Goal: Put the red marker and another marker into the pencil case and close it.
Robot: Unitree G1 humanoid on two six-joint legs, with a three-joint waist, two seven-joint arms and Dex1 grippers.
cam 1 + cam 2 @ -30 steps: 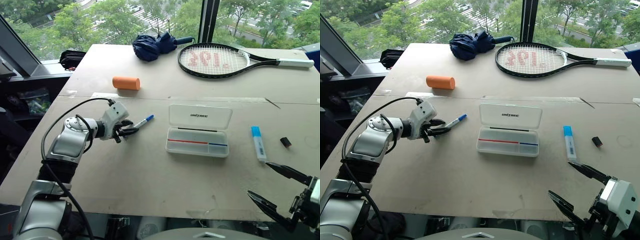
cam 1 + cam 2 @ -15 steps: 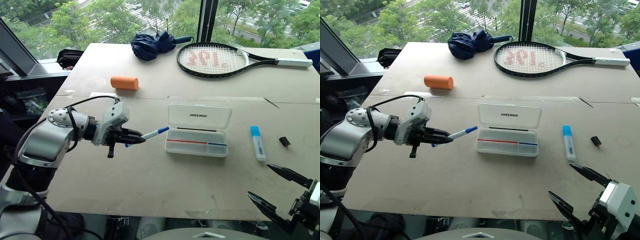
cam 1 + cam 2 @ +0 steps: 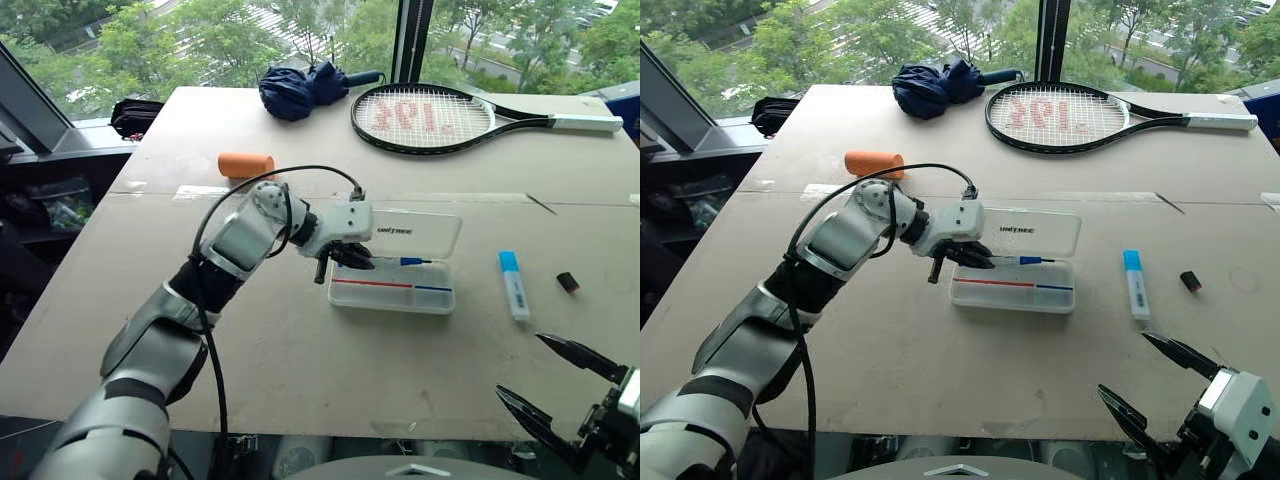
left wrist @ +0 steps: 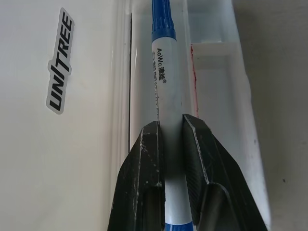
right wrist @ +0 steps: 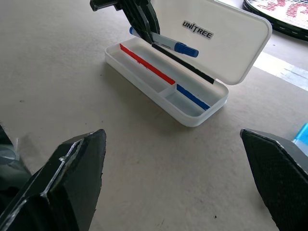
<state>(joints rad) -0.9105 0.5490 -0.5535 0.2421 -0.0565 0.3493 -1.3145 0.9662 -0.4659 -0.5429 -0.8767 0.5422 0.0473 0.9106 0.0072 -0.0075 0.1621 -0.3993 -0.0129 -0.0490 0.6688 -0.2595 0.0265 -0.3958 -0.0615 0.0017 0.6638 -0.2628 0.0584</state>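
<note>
Blue marker point(image 4: 163, 96) above open pencil case point(image 3: 392, 290)

Left jaws clamped mid-barrel; right jaws apart, idle. Light, stiff, smooth barrel, probably slippery: grip at middle.

Racket point(image 3: 430, 118), umbrella point(image 3: 300, 90); orange cylinder point(image 3: 246, 165).

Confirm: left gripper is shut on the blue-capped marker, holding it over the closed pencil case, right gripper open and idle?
Not quite. The pencil case is open, not closed: the right wrist view shows its lid hinged up with the tray compartments exposed. The rest stands: the left gripper is shut on the blue-capped marker over the case, and the right gripper is open, off to the side.
</note>
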